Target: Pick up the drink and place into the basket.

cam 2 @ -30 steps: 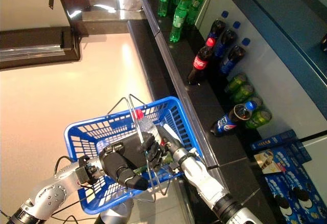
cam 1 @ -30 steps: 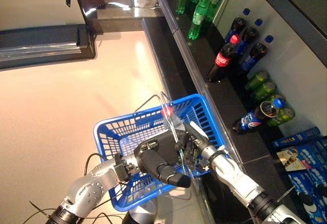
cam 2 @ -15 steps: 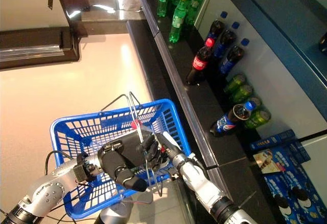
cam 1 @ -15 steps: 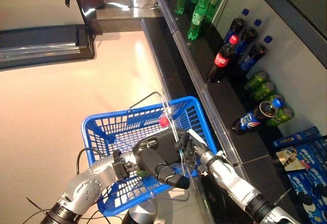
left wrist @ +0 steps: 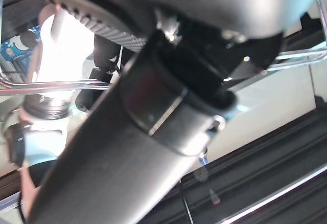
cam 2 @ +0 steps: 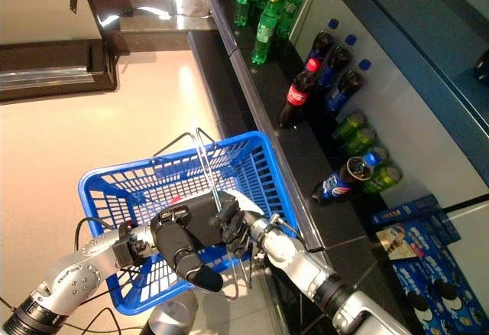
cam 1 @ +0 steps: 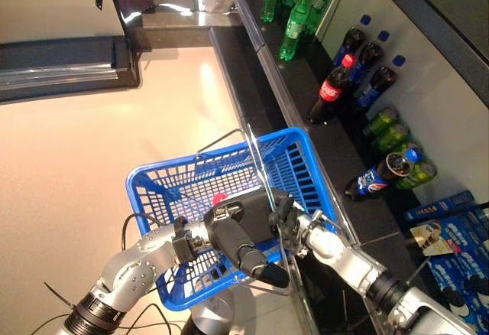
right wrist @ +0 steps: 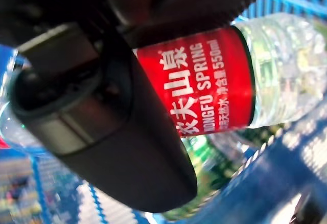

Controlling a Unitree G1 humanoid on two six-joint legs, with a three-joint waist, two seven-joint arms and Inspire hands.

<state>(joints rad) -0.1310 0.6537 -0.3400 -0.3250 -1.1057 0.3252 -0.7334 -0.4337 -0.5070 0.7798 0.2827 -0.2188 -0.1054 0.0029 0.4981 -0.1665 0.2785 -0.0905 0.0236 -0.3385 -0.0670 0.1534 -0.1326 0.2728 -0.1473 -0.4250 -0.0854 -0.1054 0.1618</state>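
1. One blue basket [cam 1: 164,190].
2. One clear bottle [right wrist: 240,75] with a red label, held over it.
3. One red-capped cola bottle [cam 1: 328,90] on the shelf.
4. Two hands: left hand [cam 1: 241,232], right hand [cam 2: 233,224].

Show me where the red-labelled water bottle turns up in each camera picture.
Left eye view: water bottle, only its red cap showing, inside the blue basket.
Right eye view: red cap inside the basket.
Left wrist view: cannot tell.
Right wrist view: fills the middle, gripped by the right hand.
Shared landmark: the blue basket.
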